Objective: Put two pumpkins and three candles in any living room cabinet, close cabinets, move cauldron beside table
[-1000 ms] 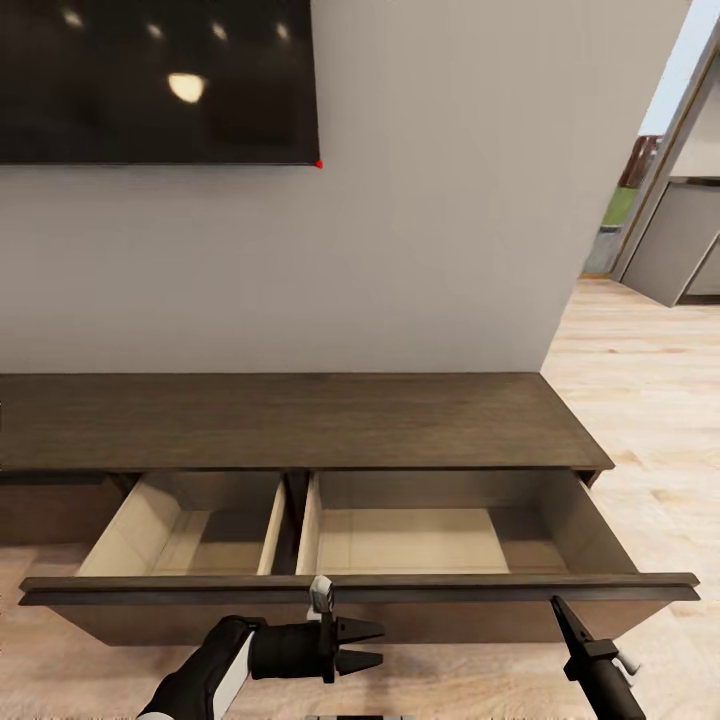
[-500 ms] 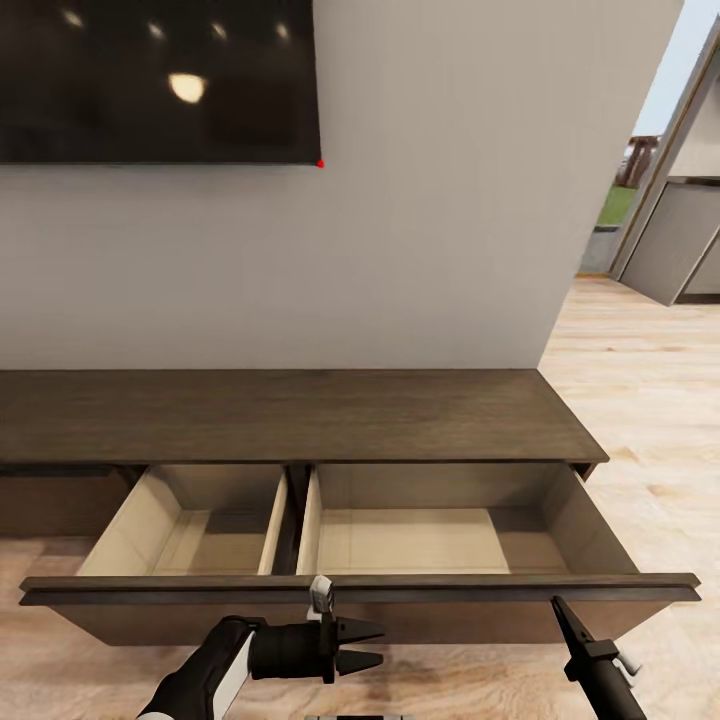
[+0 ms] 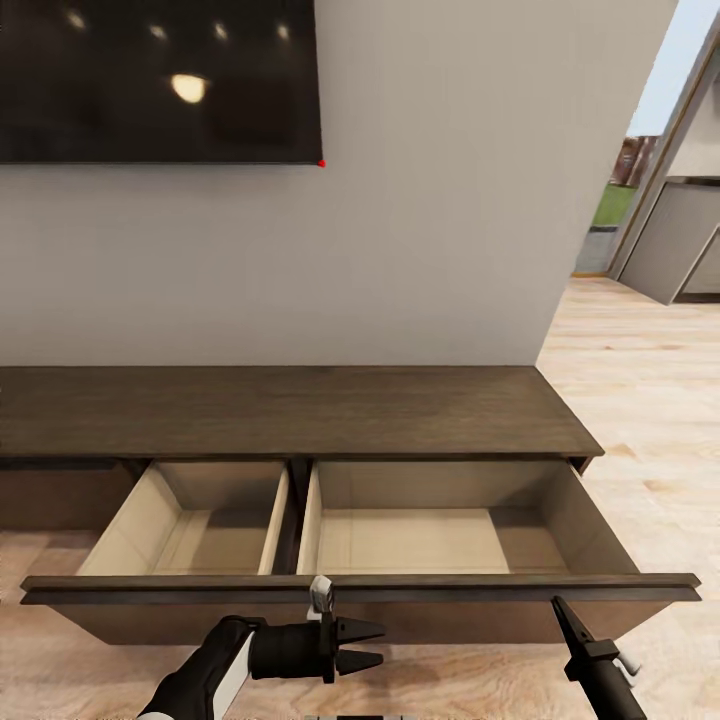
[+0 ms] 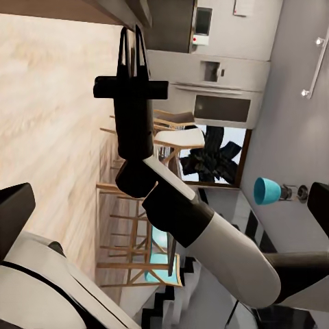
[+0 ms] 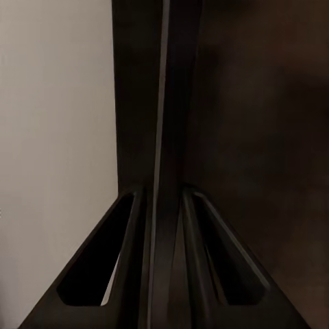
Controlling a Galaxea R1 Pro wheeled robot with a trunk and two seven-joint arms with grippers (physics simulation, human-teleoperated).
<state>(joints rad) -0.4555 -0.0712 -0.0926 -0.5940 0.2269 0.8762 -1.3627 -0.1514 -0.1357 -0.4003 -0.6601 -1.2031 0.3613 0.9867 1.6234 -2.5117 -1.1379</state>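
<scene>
Cabinet (image 3: 300,415) drawer (image 3: 360,590) open, two bare compartments

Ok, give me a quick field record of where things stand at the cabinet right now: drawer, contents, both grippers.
cabinet: long, low, dark brown, against the wall under a dark screen
drawer: pulled out, two pale compartments side by side
drawer contents: none visible in either compartment
left gripper: open, in front of the drawer front, holding nothing
right gripper: fingers close together at the drawer's front edge; grip on it cannot be told
pumpkins, candles, pot: not seen here
</scene>
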